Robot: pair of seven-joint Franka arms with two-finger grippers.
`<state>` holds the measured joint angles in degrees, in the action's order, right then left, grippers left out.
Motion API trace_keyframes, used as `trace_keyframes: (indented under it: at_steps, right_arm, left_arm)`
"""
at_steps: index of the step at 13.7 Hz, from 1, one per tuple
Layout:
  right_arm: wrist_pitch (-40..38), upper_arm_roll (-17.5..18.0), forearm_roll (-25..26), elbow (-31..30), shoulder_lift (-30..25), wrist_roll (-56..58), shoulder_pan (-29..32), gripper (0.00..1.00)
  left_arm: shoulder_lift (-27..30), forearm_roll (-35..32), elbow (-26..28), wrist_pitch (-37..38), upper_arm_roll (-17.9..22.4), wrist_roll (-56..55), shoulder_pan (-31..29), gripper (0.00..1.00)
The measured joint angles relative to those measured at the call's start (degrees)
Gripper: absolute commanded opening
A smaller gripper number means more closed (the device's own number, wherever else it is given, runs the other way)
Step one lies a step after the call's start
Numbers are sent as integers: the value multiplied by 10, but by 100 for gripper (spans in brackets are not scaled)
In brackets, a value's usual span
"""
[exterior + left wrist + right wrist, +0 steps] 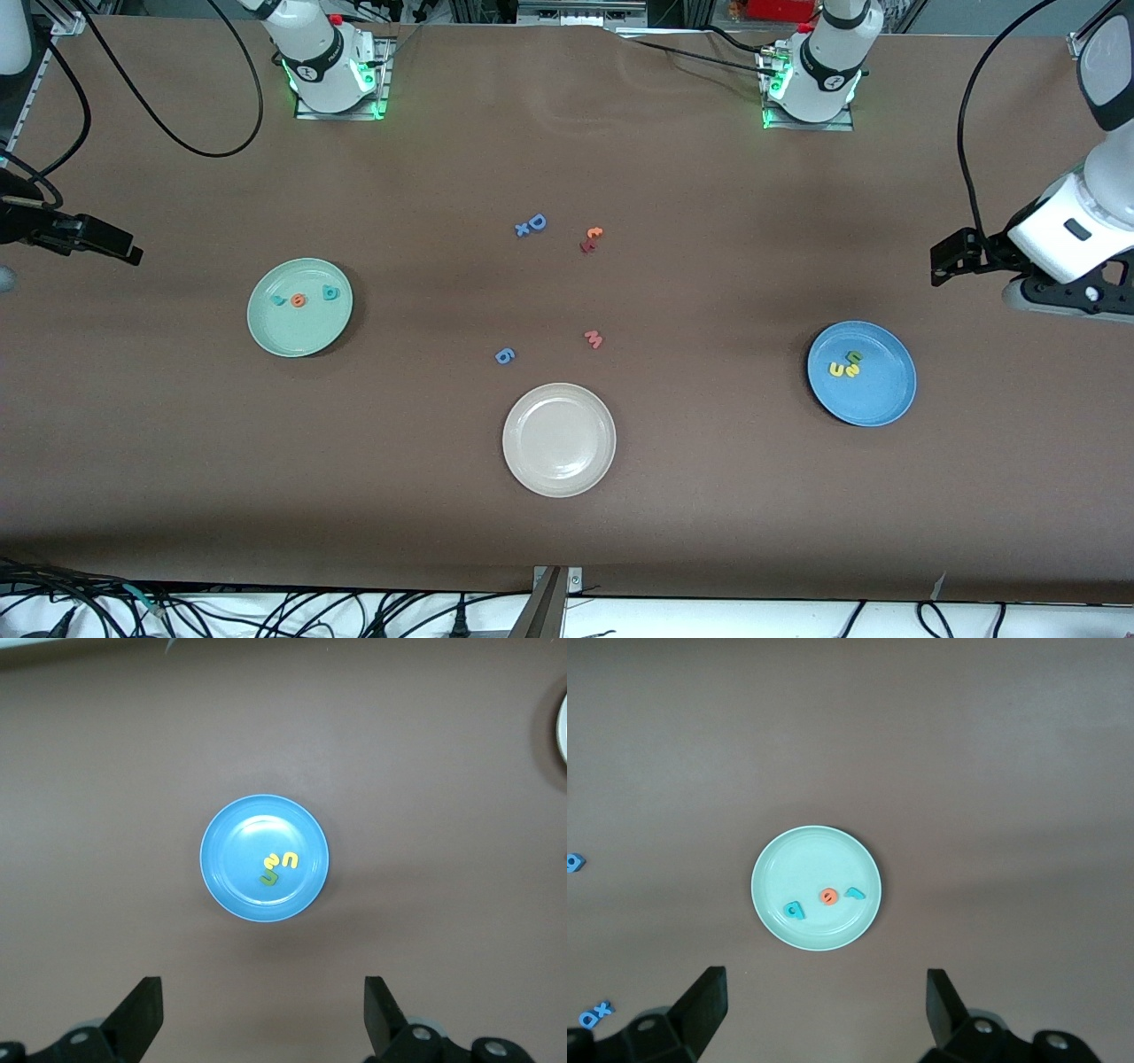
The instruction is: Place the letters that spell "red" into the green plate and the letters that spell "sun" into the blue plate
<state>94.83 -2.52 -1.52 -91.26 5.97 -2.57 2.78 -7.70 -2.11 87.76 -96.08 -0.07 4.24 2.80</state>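
Three small letters lie in the green plate point(299, 307) toward the right arm's end of the worktop point(709, 496): teal "r" point(279, 300), orange "e" point(299, 301), teal "d" point(330, 293), in a row, apart from one another. Three more lie in the blue plate point(861, 373) toward the left arm's end: yellow "s" point(850, 369), yellow u/n shape point(835, 368) and dark green u/n shape point(855, 357), clustered close together.

Right gripper point(826, 1014) hangs over the worktop beside the green plate, jaws wide, holding nothing. Left gripper point(264, 1014) hangs over the worktop beside the blue plate, jaws wide, holding nothing.

Loose on the worktop between the plates: blue D point(537, 221) with a small blue x point(522, 229) touching it, red-orange letter pair point(591, 239), pink m/w letter point(594, 338), blue 6-shaped piece point(504, 355). Cream-beige plate point(559, 439) sits nearest the front camera.
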Motion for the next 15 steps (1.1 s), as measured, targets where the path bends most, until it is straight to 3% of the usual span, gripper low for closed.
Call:
trace_keyframes:
  at_steps: [15]
  right_arm:
    - [-1, 1, 0, 0, 0, -1, -1, 99]
  left_arm:
    - [20, 14, 7, 17, 21, 6, 2, 100]
